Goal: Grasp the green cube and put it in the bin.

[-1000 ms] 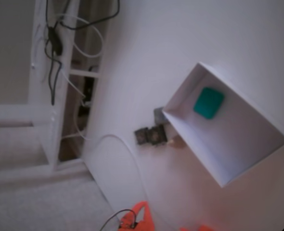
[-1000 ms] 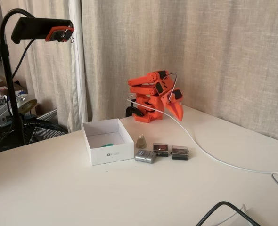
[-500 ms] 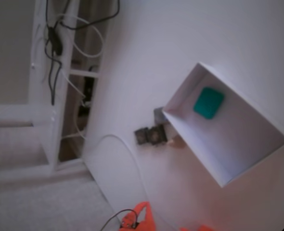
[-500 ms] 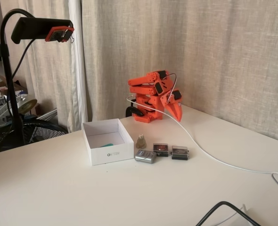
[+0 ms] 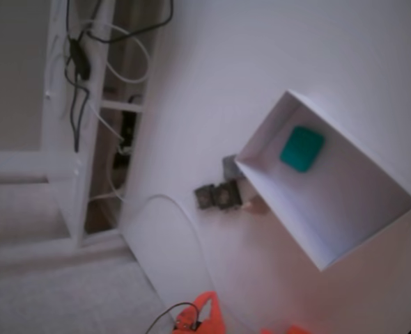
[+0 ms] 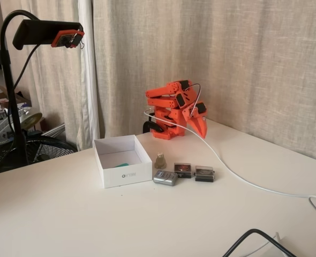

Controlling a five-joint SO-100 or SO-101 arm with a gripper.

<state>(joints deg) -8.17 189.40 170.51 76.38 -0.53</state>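
While the orange plastic arm [image 6: 171, 107] sits folded up at the back of the white table [image 6: 147, 225], I can see its gripper [image 6: 203, 130] hanging point-down just off the base, well apart from everything the task concerns. The two orange fingers look pressed together into one narrow wedge with nothing between them, so I read the jaws as clenched on empty air, though the side-on fixed view is small.

The small teal-green cube with rounded corners [image 5: 301, 148] lies flat on the pale floor of the large white rectangular thin-walled bin [image 5: 345, 261], far from the jaws. In the tilted fixed view from above it sits near one corner of the bin, close to two walls. In the side-on fixed view only a sliver of the cube [image 6: 123, 164] shows over the front wall of the bin [image 6: 127, 175].

Between the bin and the jaws, a row of little things stands on the table: a small beige cone-shaped piece [image 6: 159, 160] just beside the bin, a rounded silver metal case [image 6: 165, 178] in front of it, and two small dark square boxes [image 6: 194, 172] side by side. A thin white cable [image 6: 238, 175] runs from near the jaws across the table. From above, only an orange edge of the arm [image 5: 204, 314] enters at the bottom; the gripper itself is only partly in that picture
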